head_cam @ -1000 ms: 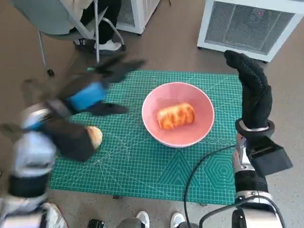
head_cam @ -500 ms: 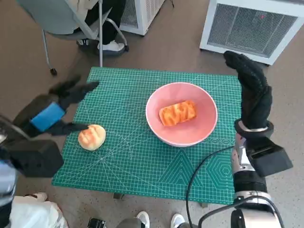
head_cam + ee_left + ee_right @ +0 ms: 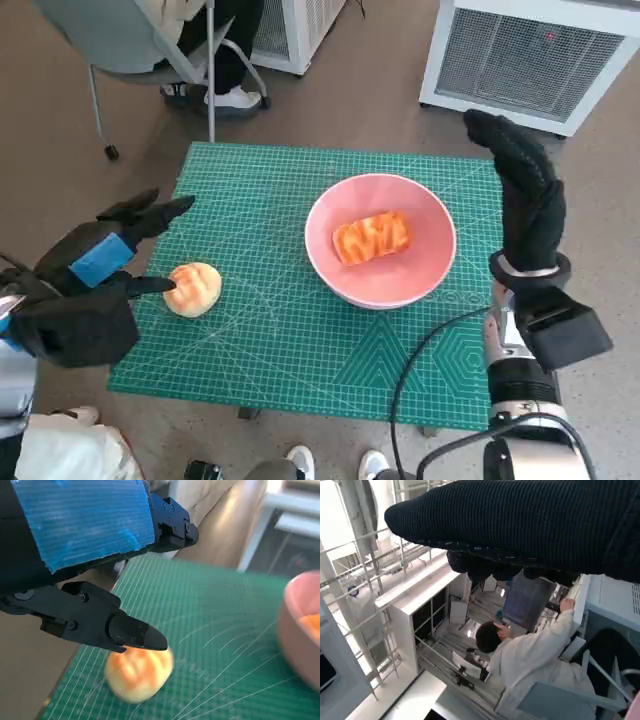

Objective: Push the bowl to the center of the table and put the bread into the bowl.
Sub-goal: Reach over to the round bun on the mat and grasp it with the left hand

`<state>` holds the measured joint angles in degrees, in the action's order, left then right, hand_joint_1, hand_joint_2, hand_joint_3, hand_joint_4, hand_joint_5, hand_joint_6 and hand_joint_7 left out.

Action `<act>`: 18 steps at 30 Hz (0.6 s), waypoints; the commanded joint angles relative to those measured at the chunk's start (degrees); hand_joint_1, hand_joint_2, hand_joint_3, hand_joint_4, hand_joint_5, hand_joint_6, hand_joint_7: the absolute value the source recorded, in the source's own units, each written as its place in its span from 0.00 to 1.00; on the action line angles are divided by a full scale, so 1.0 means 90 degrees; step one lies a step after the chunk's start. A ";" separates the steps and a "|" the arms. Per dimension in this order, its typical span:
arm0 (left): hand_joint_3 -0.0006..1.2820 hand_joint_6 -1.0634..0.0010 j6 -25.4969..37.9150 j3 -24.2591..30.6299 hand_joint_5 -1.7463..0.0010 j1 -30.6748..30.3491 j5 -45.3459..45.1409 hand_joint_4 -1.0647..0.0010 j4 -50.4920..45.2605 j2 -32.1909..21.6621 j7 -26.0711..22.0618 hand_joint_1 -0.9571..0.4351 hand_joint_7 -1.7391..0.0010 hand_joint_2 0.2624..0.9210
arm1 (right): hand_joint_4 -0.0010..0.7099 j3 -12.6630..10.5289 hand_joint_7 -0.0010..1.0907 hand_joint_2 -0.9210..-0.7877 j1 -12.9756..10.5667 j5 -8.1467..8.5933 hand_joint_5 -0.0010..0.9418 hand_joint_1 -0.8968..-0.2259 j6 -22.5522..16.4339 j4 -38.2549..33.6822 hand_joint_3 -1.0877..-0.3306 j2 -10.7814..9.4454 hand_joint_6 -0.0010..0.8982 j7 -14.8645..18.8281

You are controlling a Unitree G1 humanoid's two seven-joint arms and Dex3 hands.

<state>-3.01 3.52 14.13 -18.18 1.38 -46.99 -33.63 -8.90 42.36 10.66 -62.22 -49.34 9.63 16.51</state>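
Bowl, pink and round (image 3: 380, 240), sits near the middle of the green gridded cutting mat (image 3: 280, 340), holding one orange-glazed bread piece (image 3: 372, 236). Round golden bread roll (image 3: 193, 289) lies near the mat's left edge. Left hand (image 3: 95, 262), fingers spread, empty, one fingertip touching or just beside the roll. Right hand (image 3: 525, 205) raised beside the bowl, fingers extended, holding nothing.

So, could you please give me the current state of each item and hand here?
Bowl: upright on the mat, holding one bread.
Bread in bowl: lying inside.
Round bread: on the mat, outside the bowl.
Left hand: empty, fingers apart, beside the round bread.
Right hand: raised, holding nothing.
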 commanded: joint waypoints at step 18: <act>0.01 0.76 0.0020 -0.1560 1.00 0.1423 -0.0451 0.92 0.2991 0.0587 -0.0170 0.55 1.00 0.97 | 0.51 -0.0051 0.23 0.00 -0.0095 0.0130 0.00 0.47 0.0108 0.0070 0.36 0.0075 0.27 0.0335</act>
<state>-3.04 -8.72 25.27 -21.73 25.19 -43.07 -34.41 -9.03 42.72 11.21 -62.15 -48.71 9.75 18.78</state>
